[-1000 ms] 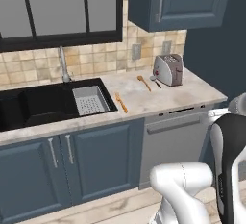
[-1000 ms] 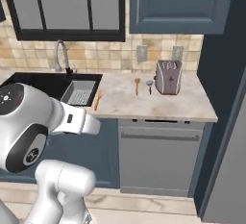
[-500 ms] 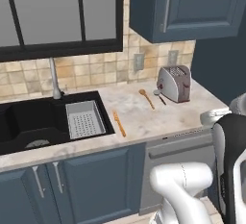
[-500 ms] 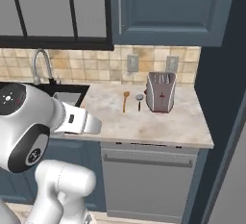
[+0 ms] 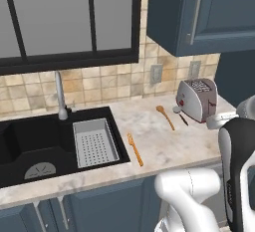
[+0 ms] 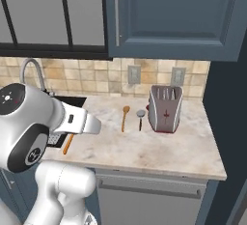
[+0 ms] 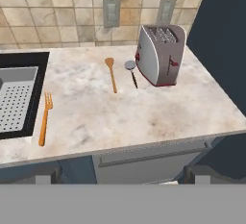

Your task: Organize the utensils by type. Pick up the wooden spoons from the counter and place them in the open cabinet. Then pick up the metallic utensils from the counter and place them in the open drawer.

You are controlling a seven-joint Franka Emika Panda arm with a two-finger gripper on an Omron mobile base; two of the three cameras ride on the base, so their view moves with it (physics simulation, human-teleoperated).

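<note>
A light-brown wooden spoon (image 5: 165, 116) (image 6: 124, 118) (image 7: 112, 74) lies on the beige counter (image 5: 164, 151) (image 6: 159, 151) (image 7: 144, 117), left of the toaster. Right beside it lies a short utensil with a dark handle and a round silver head (image 5: 179, 114) (image 6: 140, 118) (image 7: 131, 71). An orange-copper fork (image 5: 134, 149) (image 6: 68, 143) (image 7: 44, 117) rests near the sink's edge. The dark blue cabinet (image 5: 219, 12) (image 6: 173, 11) hangs above, its panel door with the grey bar handle facing me. My gripper (image 7: 123, 176) hovers in front of the counter's edge, open and holding nothing. The drawer is out of view.
A silver and red toaster (image 5: 197, 99) (image 6: 165, 108) (image 7: 161, 55) stands at the back right of the counter. The black sink (image 5: 30, 146) with a grey strainer basket (image 5: 94, 142) (image 7: 14, 100) and a faucet (image 5: 61, 96) lies left. A dark wall (image 6: 226, 98) bounds the right.
The whole picture has shifted and grown: the base has driven closer to the counter and to the right. The utensils have not moved. The gripper stays open.
</note>
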